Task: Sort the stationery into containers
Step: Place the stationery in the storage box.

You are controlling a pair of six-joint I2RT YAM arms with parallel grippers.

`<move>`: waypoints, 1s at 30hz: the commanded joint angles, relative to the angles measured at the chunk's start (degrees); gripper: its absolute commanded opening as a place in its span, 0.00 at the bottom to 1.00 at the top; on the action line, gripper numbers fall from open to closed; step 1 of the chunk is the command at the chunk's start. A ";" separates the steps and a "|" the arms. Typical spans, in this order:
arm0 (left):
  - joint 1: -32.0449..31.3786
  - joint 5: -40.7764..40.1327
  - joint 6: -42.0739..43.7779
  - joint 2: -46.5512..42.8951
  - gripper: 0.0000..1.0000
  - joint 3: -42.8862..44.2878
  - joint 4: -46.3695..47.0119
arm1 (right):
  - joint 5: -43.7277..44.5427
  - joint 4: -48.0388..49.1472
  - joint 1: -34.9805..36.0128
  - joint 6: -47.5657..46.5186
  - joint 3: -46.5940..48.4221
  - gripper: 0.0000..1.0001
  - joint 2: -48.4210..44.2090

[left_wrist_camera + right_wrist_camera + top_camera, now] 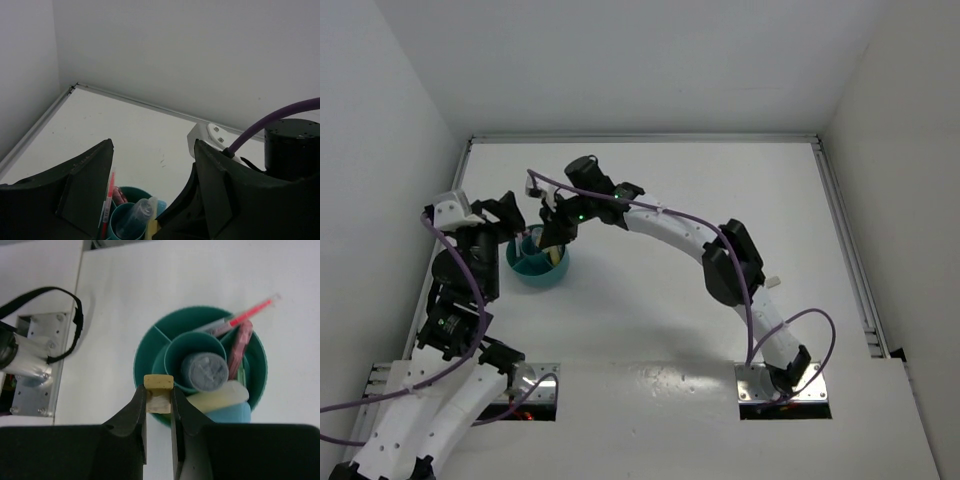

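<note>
Tan block [158, 382] mostly hidden inside right tool [158, 394].

A robotics lab test cell: a white table [670, 180] boxed in by bare white walls [620, 60], with robot arms [680, 235] bolted to metal plates [760, 385].

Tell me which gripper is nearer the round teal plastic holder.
Right. Right gripper hangs over the teal holder's rim, shut on a tan block. Left gripper hovers open above its left side.

Open table [720, 170] beyond holder [535, 270]; right arm [670, 228] across middle
</note>
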 commanded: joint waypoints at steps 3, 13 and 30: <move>0.69 0.66 -0.34 -1.99 0.71 0.05 3.03 | -7.62 10.58 0.35 5.47 2.69 0.00 2.94; 0.69 0.66 -0.34 -3.74 0.71 -0.48 3.56 | -6.32 14.02 2.62 9.17 4.45 0.00 6.28; 0.69 1.27 -0.34 -4.80 0.71 -0.48 3.56 | 2.84 10.77 4.30 4.52 3.22 0.00 7.87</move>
